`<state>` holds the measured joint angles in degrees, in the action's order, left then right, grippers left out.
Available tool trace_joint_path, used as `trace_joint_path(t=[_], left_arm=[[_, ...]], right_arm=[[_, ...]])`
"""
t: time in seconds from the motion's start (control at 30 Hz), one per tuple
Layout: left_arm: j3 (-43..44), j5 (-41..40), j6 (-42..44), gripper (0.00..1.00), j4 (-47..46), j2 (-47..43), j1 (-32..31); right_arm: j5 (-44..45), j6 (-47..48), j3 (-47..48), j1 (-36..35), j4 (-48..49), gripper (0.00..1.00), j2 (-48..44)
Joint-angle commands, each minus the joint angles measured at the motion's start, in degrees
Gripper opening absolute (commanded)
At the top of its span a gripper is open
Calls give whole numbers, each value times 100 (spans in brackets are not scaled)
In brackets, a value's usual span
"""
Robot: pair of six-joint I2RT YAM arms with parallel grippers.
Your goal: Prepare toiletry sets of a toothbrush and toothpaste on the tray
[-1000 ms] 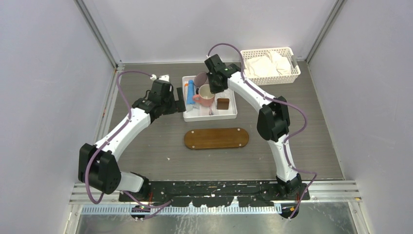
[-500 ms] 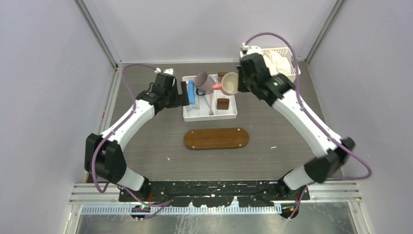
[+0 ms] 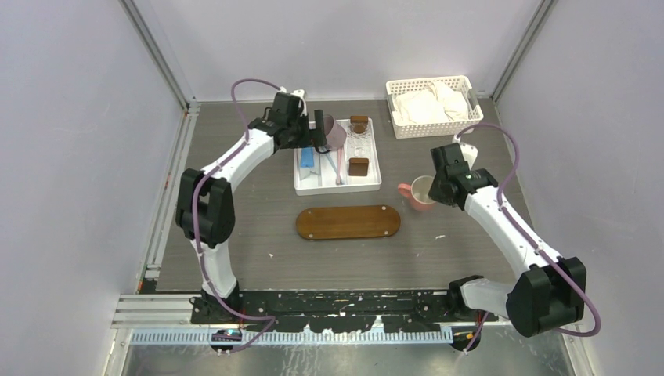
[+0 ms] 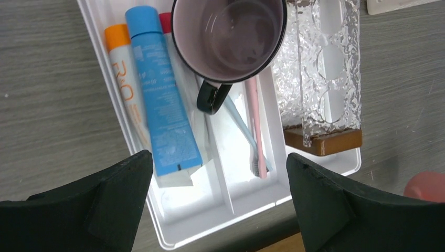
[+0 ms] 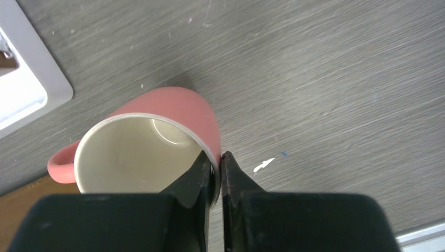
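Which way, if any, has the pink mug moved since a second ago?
Yes: the pink mug left the white tray, moving right of it and nearer the table's front.

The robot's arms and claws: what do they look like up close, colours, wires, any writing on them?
Both arms look alike. The left arm and right arm have smooth white shells joined by chunky black joints. A purple cable loops loosely along each. The left claw and right claw each have two matte black wedge-shaped fingers. I see no lettering.
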<state>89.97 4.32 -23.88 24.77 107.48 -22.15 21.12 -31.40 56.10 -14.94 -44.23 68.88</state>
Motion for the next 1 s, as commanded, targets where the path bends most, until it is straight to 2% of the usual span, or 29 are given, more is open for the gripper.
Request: trace_joint_path(t=[0.0, 0.23, 0.6, 0.63, 0.8, 0.83, 0.97], left_arm=[[519, 301, 334, 100, -374, 282, 0], [767, 368, 452, 100, -387, 613, -88], [1480, 175, 653, 100, -78, 1205, -267], [1562, 154, 687, 100, -47, 1265, -276], [1907, 82, 871, 99, 0, 1570, -297], [1959, 70, 909, 98, -8, 1619, -298], [2180, 73, 1044, 94, -17, 1793, -298]], right_arm=[[-476, -548, -262, -53, 975, 1, -140], [-630, -533, -772, -53, 1036, 1, -259], [-499, -385, -898, -54, 811, 1, -475], [-532, -380, -899, -56, 813, 5, -476], [-522, -323, -933, -53, 873, 51, -456], [-533, -310, -934, -54, 879, 55, -455], [-648, -309, -930, -45, 959, 58, -449]])
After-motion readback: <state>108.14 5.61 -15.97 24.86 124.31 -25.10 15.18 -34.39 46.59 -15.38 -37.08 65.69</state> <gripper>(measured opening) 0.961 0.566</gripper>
